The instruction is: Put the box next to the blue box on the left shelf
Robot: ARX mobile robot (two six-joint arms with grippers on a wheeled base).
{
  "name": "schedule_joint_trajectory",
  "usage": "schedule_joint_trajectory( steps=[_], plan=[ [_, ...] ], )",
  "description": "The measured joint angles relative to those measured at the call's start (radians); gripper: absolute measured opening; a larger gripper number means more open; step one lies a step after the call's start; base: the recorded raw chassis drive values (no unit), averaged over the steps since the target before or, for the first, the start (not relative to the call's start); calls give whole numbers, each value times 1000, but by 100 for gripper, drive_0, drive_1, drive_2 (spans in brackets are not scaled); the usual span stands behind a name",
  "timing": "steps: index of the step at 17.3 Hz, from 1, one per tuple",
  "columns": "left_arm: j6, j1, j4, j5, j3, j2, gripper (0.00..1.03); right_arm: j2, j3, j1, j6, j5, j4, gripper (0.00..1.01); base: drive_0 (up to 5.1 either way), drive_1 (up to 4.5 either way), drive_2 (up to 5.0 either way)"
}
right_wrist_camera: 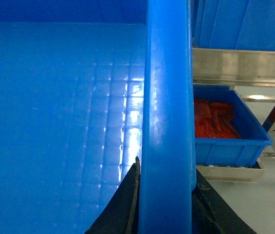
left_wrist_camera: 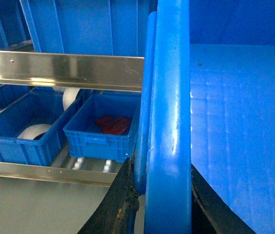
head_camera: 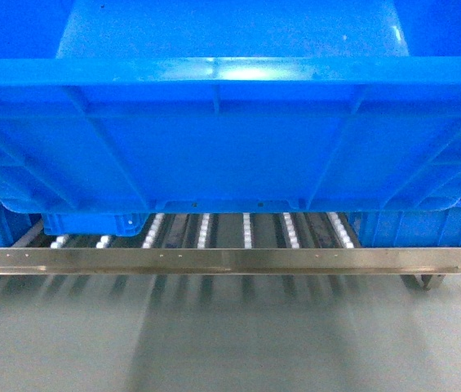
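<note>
Rim-clamped by left gripper and right gripper, the box fills the frame's top. Looks stiff, bulky, empty, probably light; opposite rims suit it.

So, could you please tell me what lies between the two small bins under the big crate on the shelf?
In the head view, only bare white rollers lie between the left bin and right bin.

big bright-blue ribbed box held level, above shelf rollers, open top
</note>
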Motion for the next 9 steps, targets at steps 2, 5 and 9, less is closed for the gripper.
schedule_joint_trajectory(
  steps=[2, 5, 9],
  plan=[
    [0, 0, -3, 1, 0, 0, 18, 0, 0, 0, 0, 0, -2, 20, 0, 0, 0],
    [0, 0, -6, 0, 0, 0, 18, 0, 0, 0, 0, 0, -6, 20, 0, 0, 0],
    [0, 0, -7, 1, 0, 0, 18, 0, 0, 0, 0, 1, -7, 20, 0, 0, 0]
  ],
)
